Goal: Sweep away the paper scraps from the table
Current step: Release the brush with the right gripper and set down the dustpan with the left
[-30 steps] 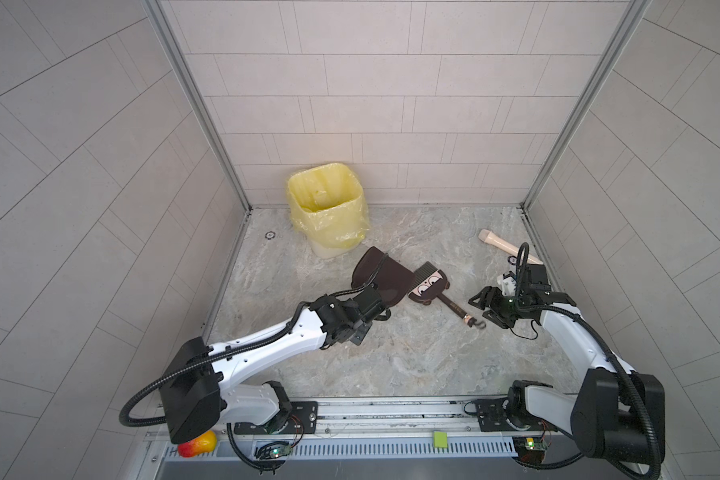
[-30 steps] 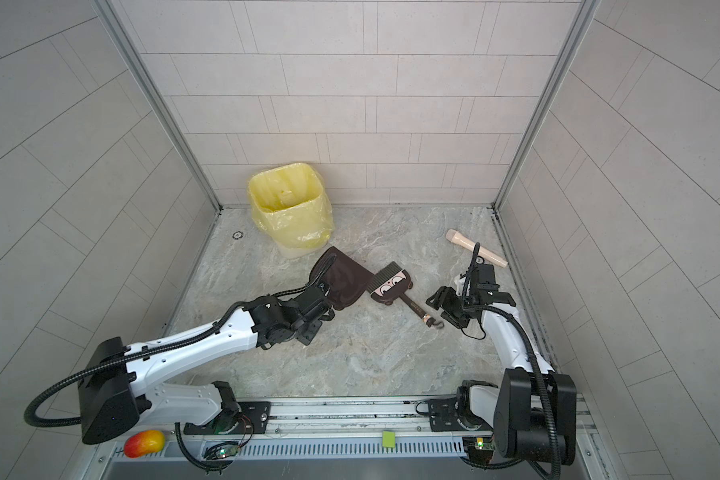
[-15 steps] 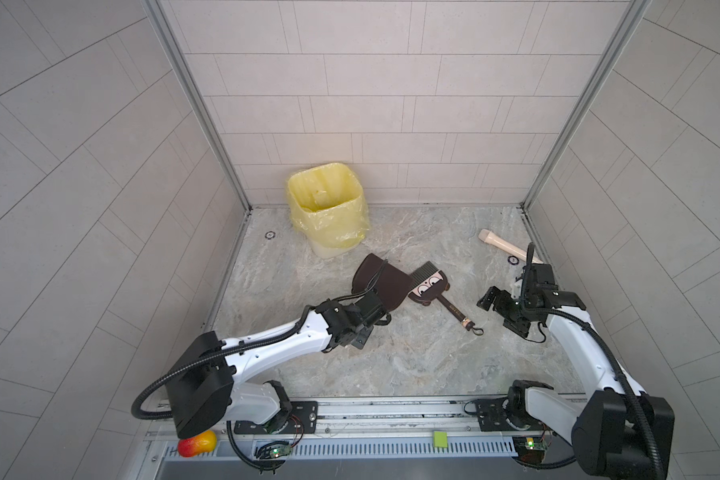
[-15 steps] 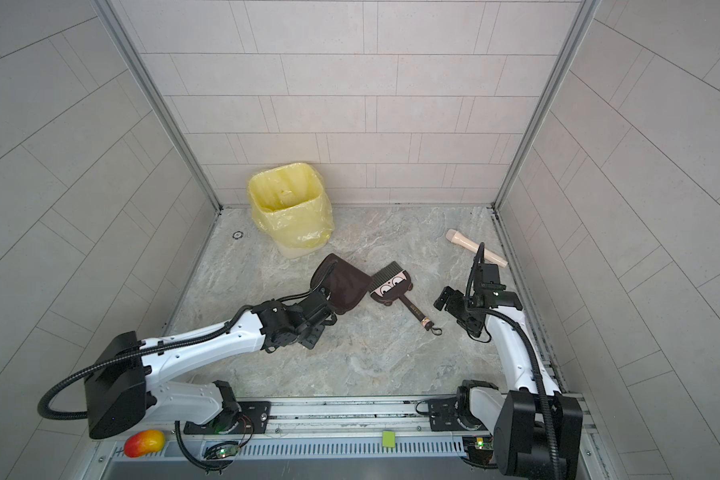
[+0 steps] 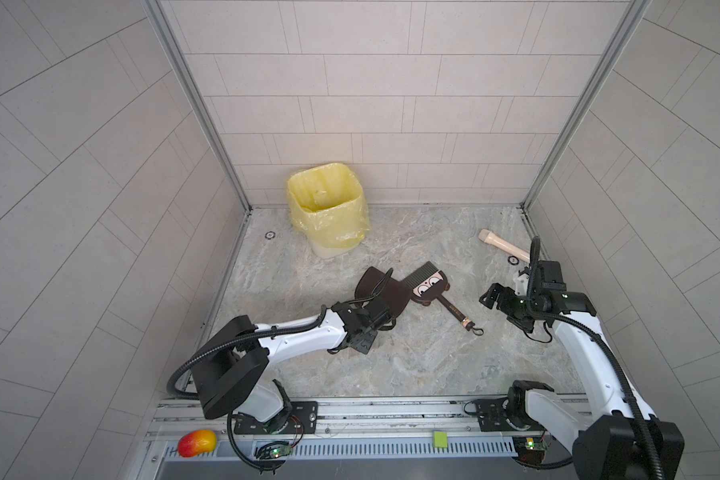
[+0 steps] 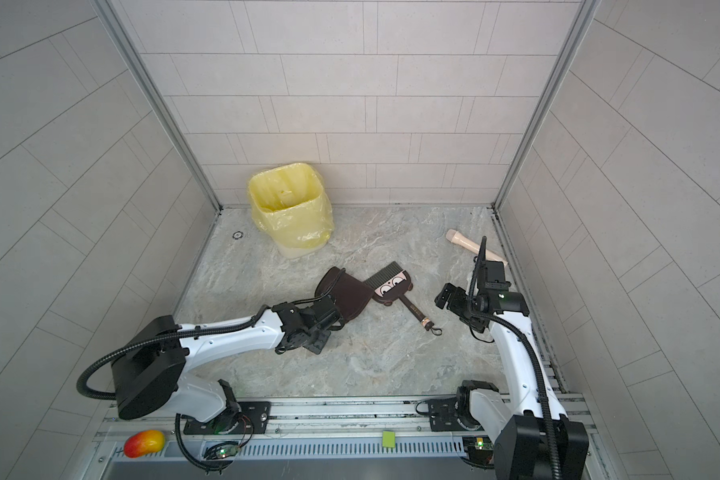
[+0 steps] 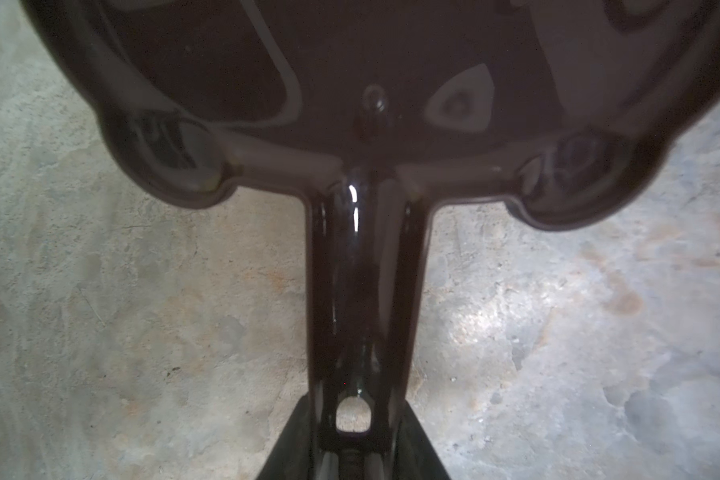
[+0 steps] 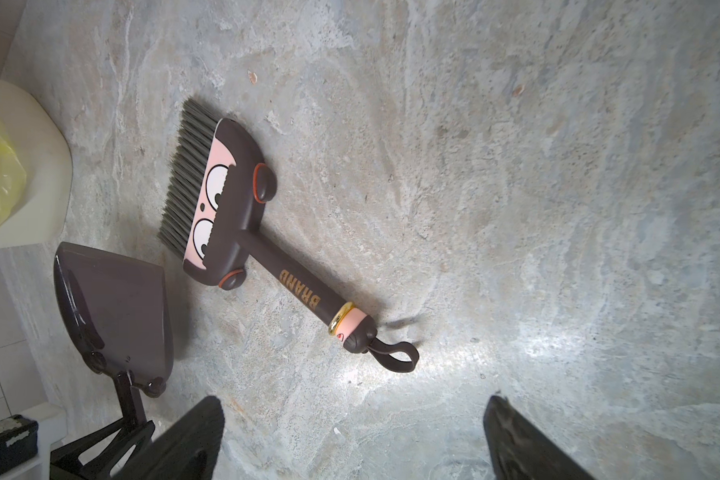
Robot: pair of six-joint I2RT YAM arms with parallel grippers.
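Dustpan and brush sit near the middle of the surface in both top views, where the pan's edge seems to meet the brush head. The left end effector is closed narrowly on the dustpan's handle, which its own body hides from above. The right end effector hangs to the right of the brush with its fingers spread wide, holding nothing and well clear of the loop at the handle's end. A bin with a yellow liner stands at the back. A pale wooden stick lies by the right rail. Only these views take in the mango toy and green square on the front rail.

The left wrist view gives what the top views hide. The dustpan's glossy handle runs out from between the fingers to the dark pan, with veined surface on both sides.

The right wrist view shows a narrow strip of surface between pan and brush, so they lie just apart. The brush lies flat with its cartoon face up and its bristles toward the bin. It is ahead of the spread fingers and not touching them.

No view lets me tell where the paper scraps are. The bin's inside shows only a pale speck, too small to identify.
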